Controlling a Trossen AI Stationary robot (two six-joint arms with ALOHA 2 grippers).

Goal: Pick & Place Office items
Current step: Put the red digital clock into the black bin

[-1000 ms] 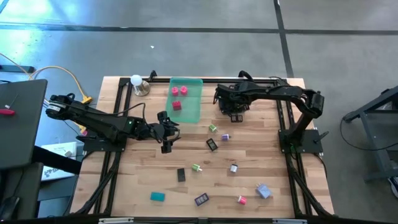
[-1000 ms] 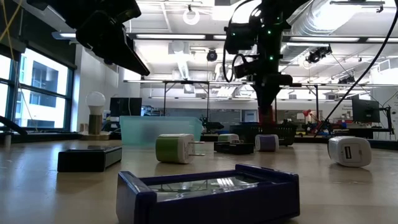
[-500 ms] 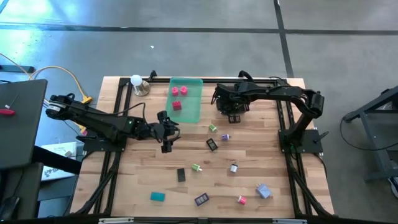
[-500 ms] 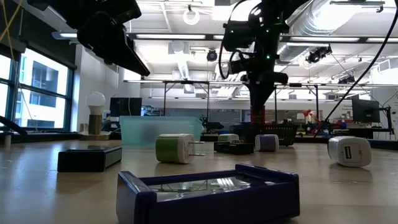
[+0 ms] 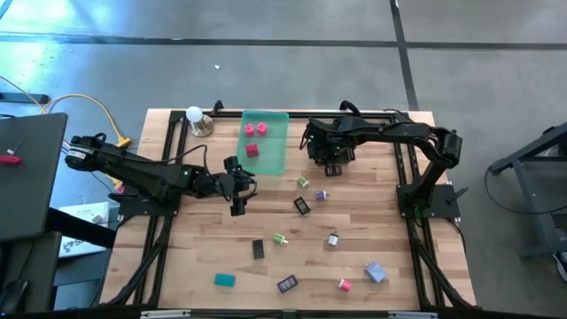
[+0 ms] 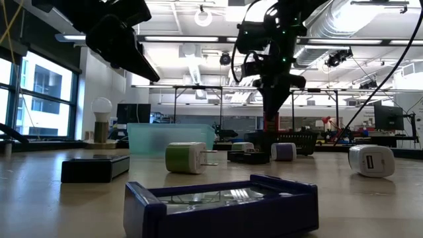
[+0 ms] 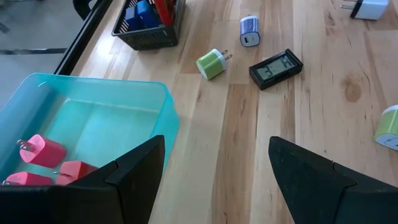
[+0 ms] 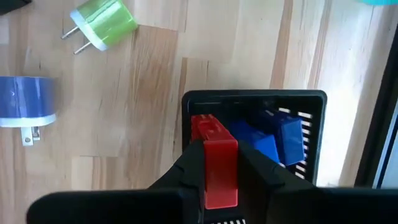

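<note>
A: Right gripper [image 8: 221, 177] is clamped on a red block [image 8: 214, 163], hanging directly above the black mesh basket [image 8: 314, 102] at the far side of the table. Blue pieces [image 8: 277, 140] already inside.

B: Left?

A: Left gripper [image 7: 217, 174] has its fingers apart, nothing between them, hovering near the corner of the teal tray [image 7: 168, 118]. Pink chargers [image 7: 43, 152] sit in that tray.

B: How would you finish the drop?

A: Judgement: centre the block over the basket opening and go lower before releasing, so it doesn't bounce off the rim or land on the blue pieces and tip out. Then lift straight up.

B: Remaining items?

A: Plenty loose on the wood: green plug adapter [image 7: 211, 63], lavender adapter [image 7: 249, 31], small black LCD clock [image 7: 275, 68], more scattered toward the near edge in the high view.
</note>
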